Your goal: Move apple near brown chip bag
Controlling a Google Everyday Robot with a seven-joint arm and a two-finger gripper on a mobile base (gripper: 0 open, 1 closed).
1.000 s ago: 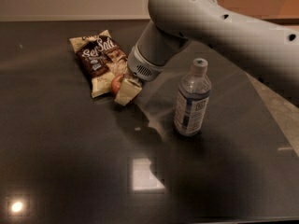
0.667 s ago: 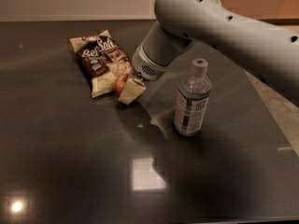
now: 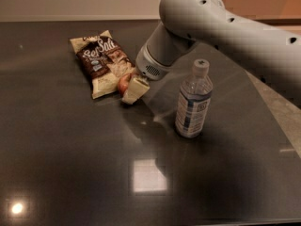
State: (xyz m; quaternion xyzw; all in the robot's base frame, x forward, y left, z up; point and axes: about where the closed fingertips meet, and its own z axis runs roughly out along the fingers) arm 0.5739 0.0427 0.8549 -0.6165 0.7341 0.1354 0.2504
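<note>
The apple, small and red with yellowish streaks, sits low on the dark table against the lower right edge of the brown chip bag. The bag lies flat, with a dark brown centre, white lettering and cream edges. My gripper comes down from the big grey arm at the upper right and is right at the apple, its cream-coloured tip on the apple's right side and partly covering it. The part of the apple behind the gripper is hidden.
A clear plastic water bottle with a white cap stands upright to the right of the gripper. The dark glossy table reflects ceiling lights. Its right edge runs diagonally, with a lighter floor beyond.
The gripper and arm have shifted slightly to the right. The apple stays beside the chip bag's lower right edge.
</note>
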